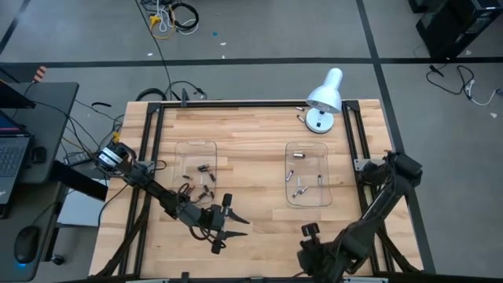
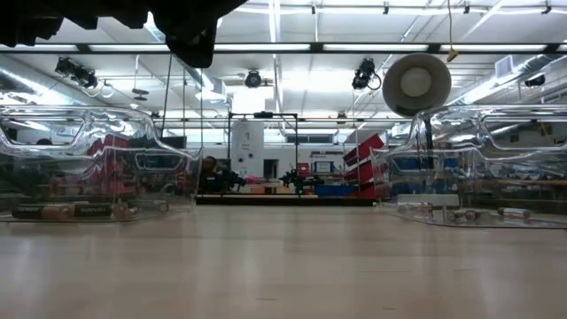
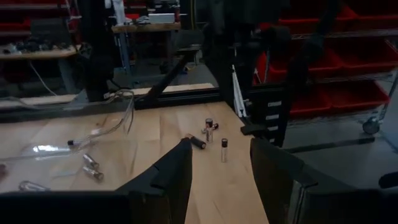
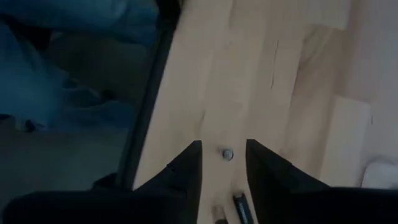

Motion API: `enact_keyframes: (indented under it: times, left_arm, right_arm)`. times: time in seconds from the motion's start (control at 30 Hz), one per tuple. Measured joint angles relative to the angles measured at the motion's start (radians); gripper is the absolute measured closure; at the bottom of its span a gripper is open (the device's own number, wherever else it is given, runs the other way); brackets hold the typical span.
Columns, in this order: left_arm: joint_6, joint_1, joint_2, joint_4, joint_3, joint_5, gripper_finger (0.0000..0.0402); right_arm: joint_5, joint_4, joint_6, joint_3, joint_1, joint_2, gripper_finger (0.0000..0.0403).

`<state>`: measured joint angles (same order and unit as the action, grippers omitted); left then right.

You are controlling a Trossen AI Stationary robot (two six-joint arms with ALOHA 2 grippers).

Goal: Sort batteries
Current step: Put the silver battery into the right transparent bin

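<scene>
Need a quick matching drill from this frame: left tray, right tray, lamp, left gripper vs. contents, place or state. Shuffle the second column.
1. left tray
2. right tray
3. lamp
4. left gripper

A. white, at the far edge of the table
B. holds silver batteries
C. open, above the table's near edge
D. holds dark batteries

Pairs: 1-D, 2-B, 3-A, 4-C

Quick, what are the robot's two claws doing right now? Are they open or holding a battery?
Left gripper: open, holding nothing, above the table near the loose batteries.
Right gripper: open, holding nothing, over a small battery on the table.
</scene>
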<state>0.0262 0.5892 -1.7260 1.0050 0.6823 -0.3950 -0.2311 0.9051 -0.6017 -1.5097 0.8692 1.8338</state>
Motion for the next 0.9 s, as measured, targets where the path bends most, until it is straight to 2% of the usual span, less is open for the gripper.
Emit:
enact_keyframes:
  times: [0.23, 0.43, 0.73, 0.9]
  left_arm:
    - [0.013, 0.000, 0.000, -0.002, 0.000, 0.000, 0.0240]
    - [0.035, 0.000, 0.000, -0.002, 0.000, -0.003, 0.0240]
    - [0.033, 0.000, 0.000, 0.025, 0.000, -0.131, 0.0240]
    - [0.032, 0.000, 0.000, 0.031, 0.000, -0.136, 0.0240]
  right_arm:
    - [0.041, 0.038, -0.006, -0.005, -0.014, 0.044, 0.0252]
    - [0.022, 0.016, -0.001, 0.041, -0.023, 0.048, 0.0225]
    - [0.019, -0.077, -0.001, 0.113, -0.028, 0.047, 0.0212]
    - [0.019, -0.123, -0.001, 0.150, -0.028, 0.047, 0.0212]
